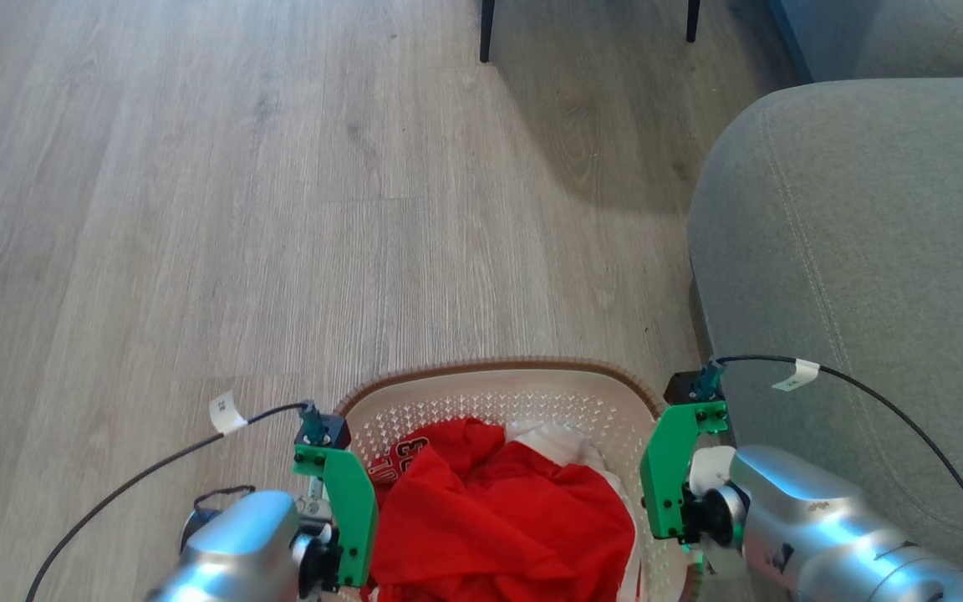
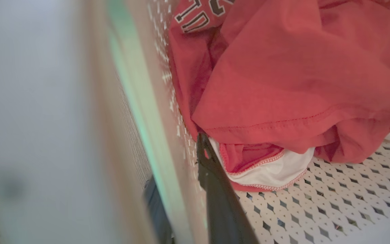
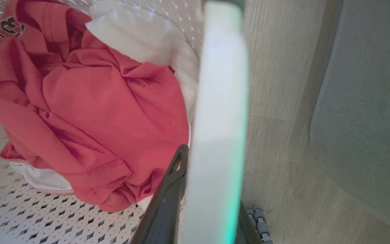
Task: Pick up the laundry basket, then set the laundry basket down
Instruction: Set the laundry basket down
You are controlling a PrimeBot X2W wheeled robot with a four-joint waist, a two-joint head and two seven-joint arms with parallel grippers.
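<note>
The laundry basket (image 1: 523, 400), white perforated plastic with a brown rim, sits at the bottom middle of the head view between my two arms. A crumpled red garment (image 1: 490, 518) and some white cloth (image 1: 550, 440) lie inside it. My left gripper (image 2: 176, 162) straddles the basket's left wall, with one dark finger (image 2: 215, 189) inside and the other outside, shut on the rim. My right gripper (image 3: 215, 176) clamps the right side's pale rim the same way, its inner finger (image 3: 168, 203) beside the red garment (image 3: 113, 112). Whether the basket touches the floor is hidden.
A grey sofa (image 1: 866, 251) stands close on the right, almost touching my right arm. Two dark furniture legs (image 1: 486, 33) rise at the far top. Wood-look floor (image 1: 197, 209) spreads ahead and to the left. Black cables trail from both wrists.
</note>
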